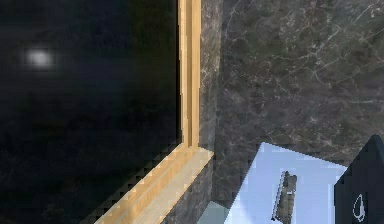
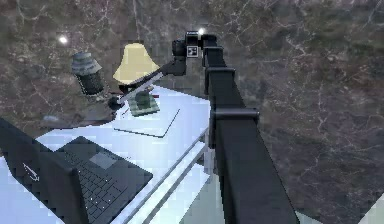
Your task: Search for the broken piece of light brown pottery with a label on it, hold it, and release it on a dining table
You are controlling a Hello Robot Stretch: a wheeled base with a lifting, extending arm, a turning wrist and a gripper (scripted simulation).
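Closest in the forward view, at its lower right corner: edge of a black open laptop (image 1: 366, 192) on a pale blue-white tabletop (image 1: 255, 190), with a small grey-brown oblong thing (image 1: 287, 194) lying near it. Behind, a dark window in a light wooden frame (image 1: 189, 80), set in a dark marbled stone wall (image 1: 290, 70).

Closest in the arm side view: the dark square arm bar (image 2: 235, 140), with the laptop (image 2: 70, 175) at lower left on the tabletop (image 2: 170, 165). At the arm's far end, the gripper (image 2: 135, 90), near a flat pale sheet (image 2: 150, 125) bearing a small dark greenish block (image 2: 146, 104). Right at the fingers, a light brown bell-shaped pottery piece (image 2: 135, 63); cannot tell whether grasped or let go. Left of it, a tilted grey cylinder (image 2: 88, 72).
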